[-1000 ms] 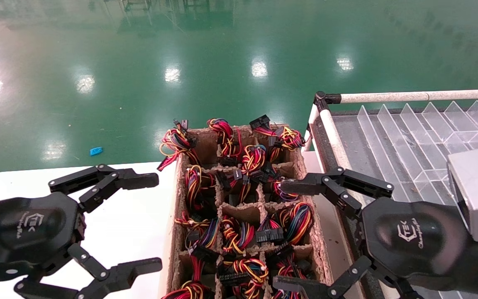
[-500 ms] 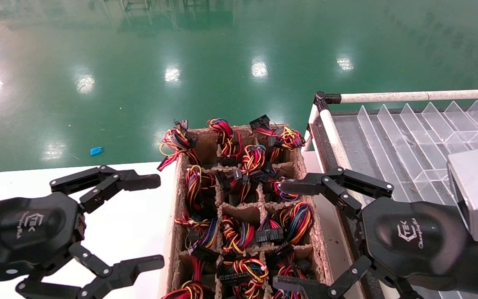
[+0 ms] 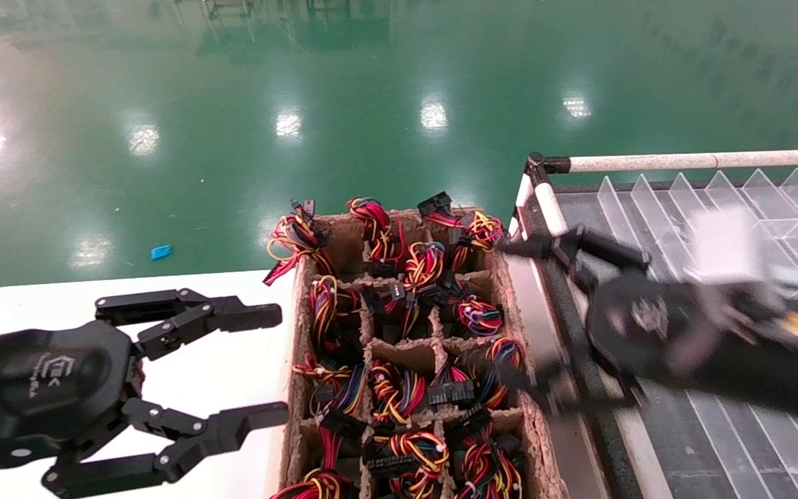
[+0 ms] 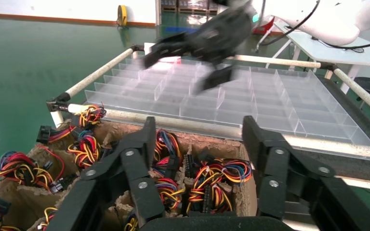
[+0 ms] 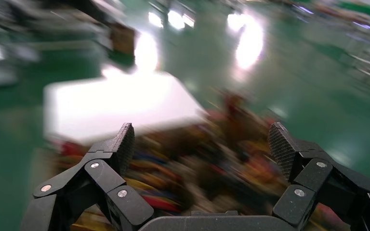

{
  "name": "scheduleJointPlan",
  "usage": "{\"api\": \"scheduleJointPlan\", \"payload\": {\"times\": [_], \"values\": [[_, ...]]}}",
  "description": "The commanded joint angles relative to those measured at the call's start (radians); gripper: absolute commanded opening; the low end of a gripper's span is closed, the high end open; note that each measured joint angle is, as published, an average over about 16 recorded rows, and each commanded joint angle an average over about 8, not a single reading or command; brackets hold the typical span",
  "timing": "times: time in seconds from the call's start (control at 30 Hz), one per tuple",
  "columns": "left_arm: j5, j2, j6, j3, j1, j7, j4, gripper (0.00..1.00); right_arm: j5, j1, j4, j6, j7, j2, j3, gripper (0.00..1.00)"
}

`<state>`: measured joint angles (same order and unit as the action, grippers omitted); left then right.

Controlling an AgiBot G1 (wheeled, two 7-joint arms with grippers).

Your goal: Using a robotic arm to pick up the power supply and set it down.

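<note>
The power supply units show only as bundles of red, yellow, orange and black wires with black plugs, packed in the cells of a brown pulp tray; their grey bodies are hidden. My left gripper is open over the white table, just left of the tray, holding nothing. In its wrist view the left gripper frames a wire bundle. My right gripper is open and blurred, at the tray's right rim. The right gripper holds nothing and also shows far off.
A clear plastic divider tray lies on a rack with white tube rails to the right of the pulp tray. The white table carries the pulp tray. Green floor lies beyond.
My right gripper has swung away from me along the tray's right edge and is blurred by motion. My left gripper has shifted slightly right toward the tray, its fingers a bit closer together.
</note>
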<state>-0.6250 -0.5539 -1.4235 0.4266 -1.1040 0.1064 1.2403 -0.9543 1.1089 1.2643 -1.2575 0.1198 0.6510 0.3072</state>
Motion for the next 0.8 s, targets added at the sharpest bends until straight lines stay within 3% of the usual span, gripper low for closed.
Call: {"api": "scheduleJointPlan", "payload": {"times": [0.03,0.27,0.33,0.53,0.57,0.6,0.8], "values": [[0.0,0.0,0.0,0.0,0.0,0.0,0.0,0.0,-0.063,0.005,-0.003,0.073,-0.023,0.009,0.004,1.0],[0.0,0.0,0.0,0.0,0.0,0.0,0.0,0.0,-0.33,0.094,-0.049,0.271,-0.009,0.106,0.092,1.0],[0.0,0.0,0.0,0.0,0.0,0.0,0.0,0.0,-0.389,0.125,-0.071,0.3,-0.002,0.137,0.117,0.87],[0.0,0.0,0.0,0.0,0.0,0.0,0.0,0.0,-0.506,0.207,-0.164,0.34,-0.004,0.223,0.175,0.12],[0.0,0.0,0.0,0.0,0.0,0.0,0.0,0.0,-0.519,0.218,-0.181,0.344,-0.009,0.236,0.182,0.05],[0.0,0.0,0.0,0.0,0.0,0.0,0.0,0.0,-0.532,0.229,-0.198,0.349,-0.016,0.248,0.189,0.0],[0.0,0.0,0.0,0.0,0.0,0.0,0.0,0.0,-0.587,0.279,-0.29,0.372,-0.062,0.308,0.216,0.0]]}}
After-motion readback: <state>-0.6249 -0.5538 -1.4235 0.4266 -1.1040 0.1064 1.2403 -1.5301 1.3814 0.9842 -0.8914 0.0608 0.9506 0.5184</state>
